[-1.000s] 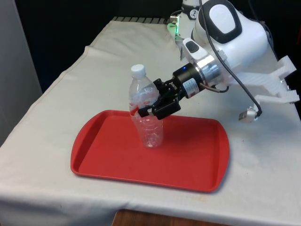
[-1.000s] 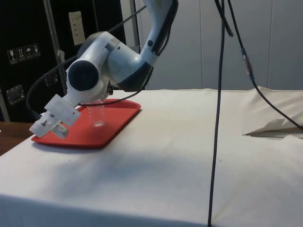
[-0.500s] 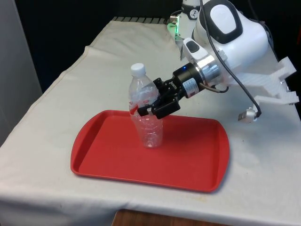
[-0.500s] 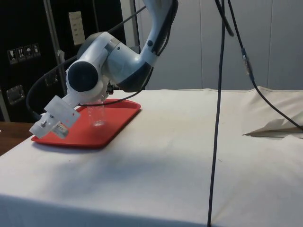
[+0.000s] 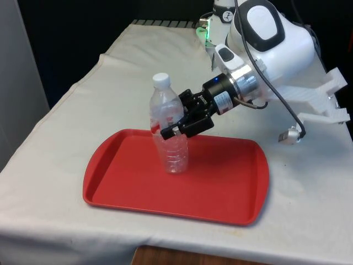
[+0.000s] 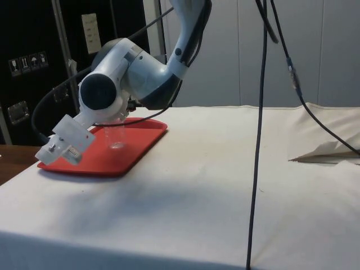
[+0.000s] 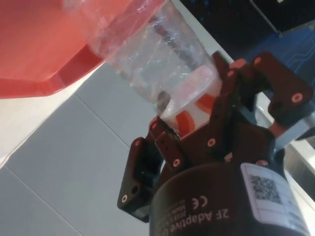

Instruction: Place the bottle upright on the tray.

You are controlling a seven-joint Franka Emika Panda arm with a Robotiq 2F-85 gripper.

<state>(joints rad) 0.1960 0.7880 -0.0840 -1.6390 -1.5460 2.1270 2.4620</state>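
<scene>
The clear bottle [image 5: 167, 124] stands upright on the red tray [image 5: 220, 187]. The gripper [image 5: 177, 122] grips its middle from the side.

White cloth [image 5: 71, 121]; hanging black cables [image 6: 260, 112]

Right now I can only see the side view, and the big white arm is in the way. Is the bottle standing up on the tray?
Observer: Yes. In the front view the bottle stands upright on the red tray.
Operator: Does it have its lid on?
Observer: Yes, a white cap sits on top.
Operator: Where's the gripper?
Observer: The gripper is at the bottle's middle, by its red-and-white label.
</scene>
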